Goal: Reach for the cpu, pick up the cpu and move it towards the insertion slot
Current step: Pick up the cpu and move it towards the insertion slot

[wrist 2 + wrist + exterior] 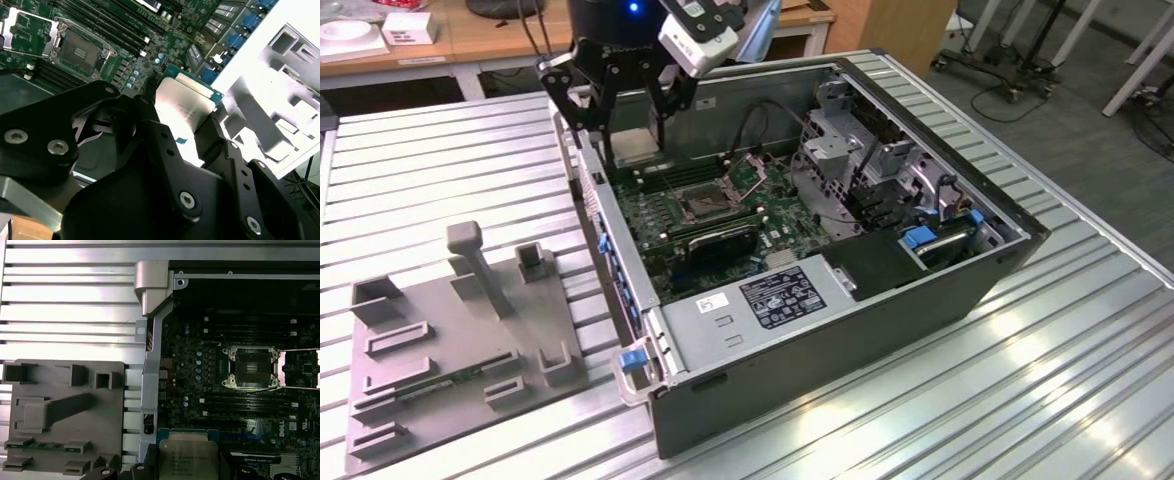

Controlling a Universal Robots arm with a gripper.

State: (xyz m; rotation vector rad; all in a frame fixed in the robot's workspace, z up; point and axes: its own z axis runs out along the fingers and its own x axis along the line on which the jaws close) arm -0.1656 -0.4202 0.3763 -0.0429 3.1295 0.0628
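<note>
Wooden desks (pixel 480 45) stand behind the ribbed metal table (pixel 1067 340), beside grey floor (pixel 1041 110).

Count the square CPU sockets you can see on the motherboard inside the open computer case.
1. The insertion slot sits mid-board with its metal frame open, also seen in both wrist views. The gripper and its cpu may hide board behind them.

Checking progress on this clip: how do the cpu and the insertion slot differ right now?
The cpu is held in the gripper above the case's edge; the insertion slot sits fixed on the motherboard, empty. The cpu's top is silvery; the slot's centre is dark inside a metal frame. Both are square.
</note>
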